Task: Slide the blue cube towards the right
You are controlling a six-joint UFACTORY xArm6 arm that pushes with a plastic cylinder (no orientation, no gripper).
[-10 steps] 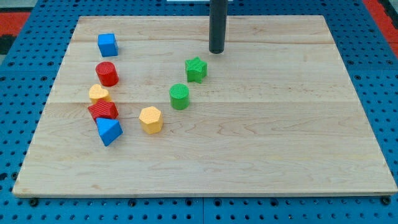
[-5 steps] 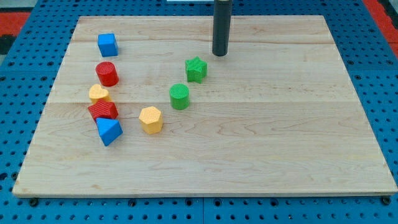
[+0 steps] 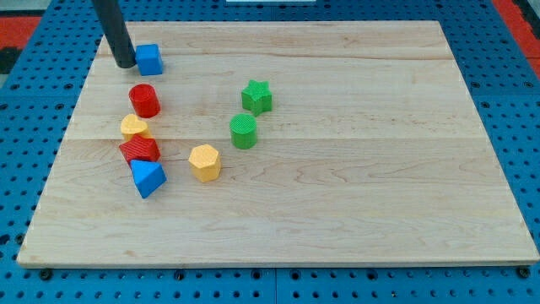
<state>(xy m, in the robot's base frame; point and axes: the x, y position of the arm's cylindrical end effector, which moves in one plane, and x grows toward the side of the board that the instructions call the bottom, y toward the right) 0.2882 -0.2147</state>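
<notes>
No pincer is fitted, so no jaw state applies: my tip (image 3: 125, 64) is sitting just left of the blue cube (image 3: 149, 59) at the surface's (image 3: 354, 194) upper left, seemingly touching, so pushing stage is beginning, calling for a straight rightward shove.

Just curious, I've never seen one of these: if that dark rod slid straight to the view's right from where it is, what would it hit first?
My tip sits just left of the blue cube, seemingly touching it, so it meets that cube at once.
</notes>
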